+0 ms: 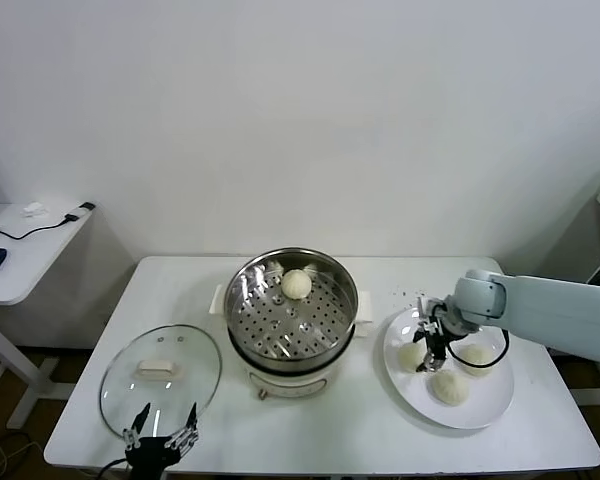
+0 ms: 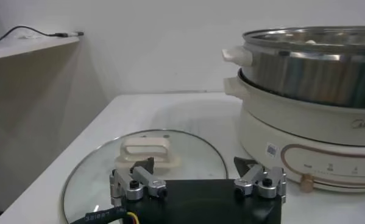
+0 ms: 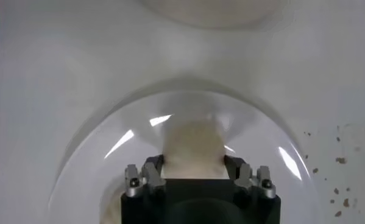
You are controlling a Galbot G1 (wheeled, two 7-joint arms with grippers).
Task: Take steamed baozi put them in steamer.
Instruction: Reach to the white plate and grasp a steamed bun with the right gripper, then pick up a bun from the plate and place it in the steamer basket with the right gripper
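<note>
**Right gripper clasps a bun on the plate; one bun already in the steamer**

The steamed baozi are smooth, cream-white domes. One (image 1: 297, 284) sits on the perforated steel tray inside the steamer (image 1: 242, 318), a round, shiny stainless pot on a white base with side handles. The other three lie on a flat, glossy white plate (image 1: 490, 405). The right gripper (image 1: 427, 353) is down over the plate's steamer-side portion, and the right wrist view shows its dark fingers (image 3: 150, 169) pressed against both sides of a soft pale bun (image 3: 193, 148), pinching it. In the head view that bun (image 1: 412, 356) shows just beside the fingers on the steamer side; a second bun (image 1: 477, 355) lies on the far side of the gripper from the steamer, and a third (image 1: 450, 387) lies just nearer the table's front edge. The steamer stands well apart from this gripper, toward the table's middle.

The left gripper (image 1: 163, 432) waits at the table's front edge with its fingers spread, just in front of a round, transparent glass lid (image 1: 140, 390) with a cream handle that lies flat on the white table (image 1: 330, 440).
</note>
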